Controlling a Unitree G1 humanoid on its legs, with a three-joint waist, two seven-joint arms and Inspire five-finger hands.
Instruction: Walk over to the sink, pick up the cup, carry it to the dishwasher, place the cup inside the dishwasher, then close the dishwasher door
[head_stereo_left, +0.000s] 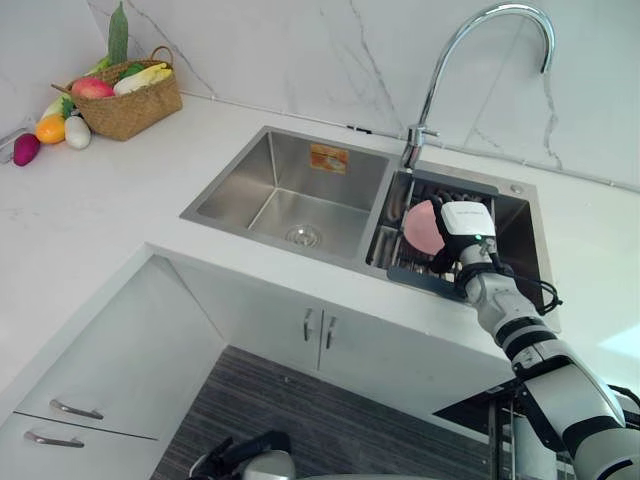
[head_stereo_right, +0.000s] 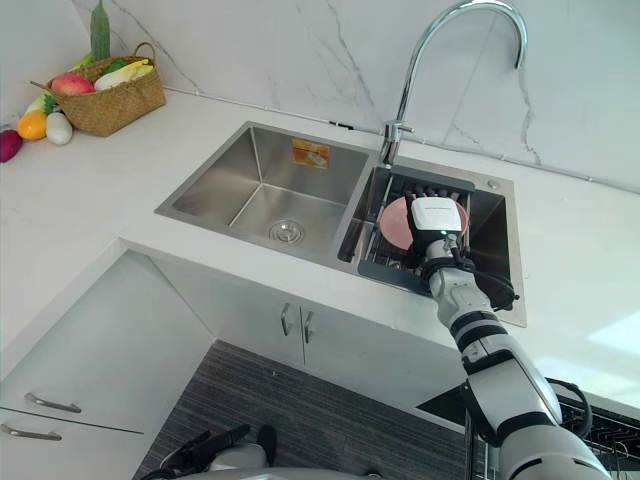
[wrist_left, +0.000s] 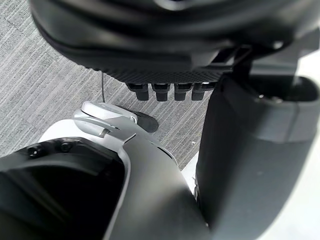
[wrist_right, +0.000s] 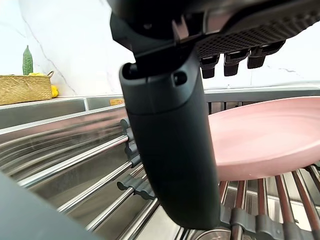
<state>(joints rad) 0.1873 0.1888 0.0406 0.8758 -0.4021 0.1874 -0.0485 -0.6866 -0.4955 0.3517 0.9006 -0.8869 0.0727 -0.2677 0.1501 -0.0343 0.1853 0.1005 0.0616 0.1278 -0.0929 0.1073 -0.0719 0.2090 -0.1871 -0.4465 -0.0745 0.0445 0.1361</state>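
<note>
pink plate (head_stereo_right: 393, 222), one, beside right hand (head_stereo_right: 437, 224)

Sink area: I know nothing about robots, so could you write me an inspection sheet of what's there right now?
Surface: white counter with a steel double sink set into it.
Job's things: pink dish lying on the drying rack in the right basin; it looks shallow, more plate than cup.
Clutter: wicker basket of fruit and vegetables at the far left corner, loose pieces beside it.
Hands: right hand over the rack beside the dish, open, holding nothing; left hand low, idle, open.
Cables: black ones looping at the right wrist.
Surroundings: curved tap, marble wall, white cabinets, grey floor.
</note>
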